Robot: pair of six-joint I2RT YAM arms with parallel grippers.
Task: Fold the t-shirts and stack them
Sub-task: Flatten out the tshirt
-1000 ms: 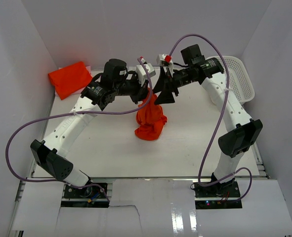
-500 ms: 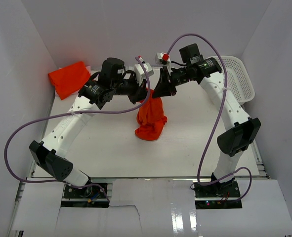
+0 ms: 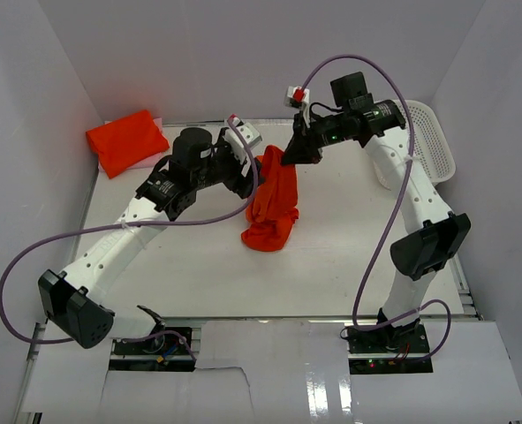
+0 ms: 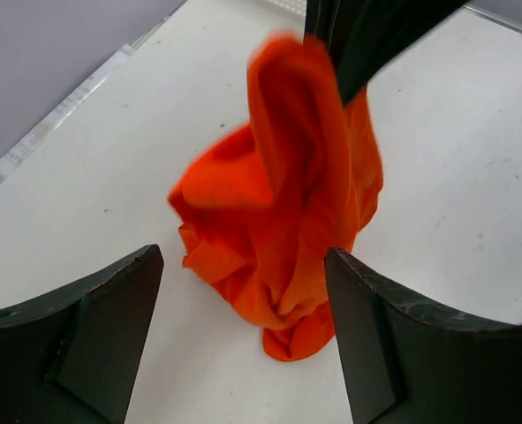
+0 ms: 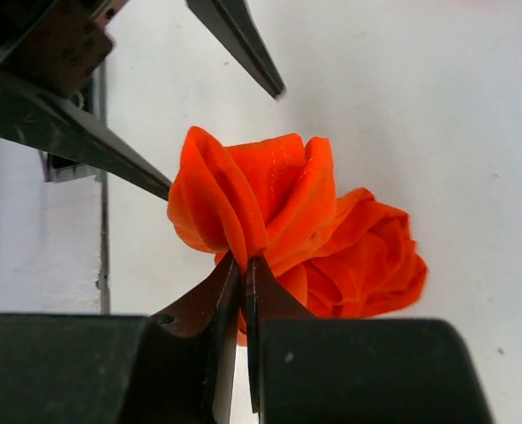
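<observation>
A crumpled orange t-shirt (image 3: 273, 201) hangs in a bunch, its lower part resting on the white table (image 3: 190, 256). My right gripper (image 3: 290, 157) is shut on the shirt's top fold; in the right wrist view the cloth (image 5: 283, 199) bulges out past the closed right gripper (image 5: 244, 263). My left gripper (image 3: 245, 170) stands open just left of the shirt, apart from it. In the left wrist view the shirt (image 4: 283, 221) lies beyond the wide-open left gripper (image 4: 241, 265). A second orange t-shirt (image 3: 126, 141), folded, lies at the back left corner.
A white mesh basket (image 3: 427, 141) sits at the back right against the wall. White walls close in the table on the left, back and right. Purple cables loop off both arms.
The left gripper let go of the shirt, opened wide and drew back to the left. The right gripper shut on the shirt's top.
</observation>
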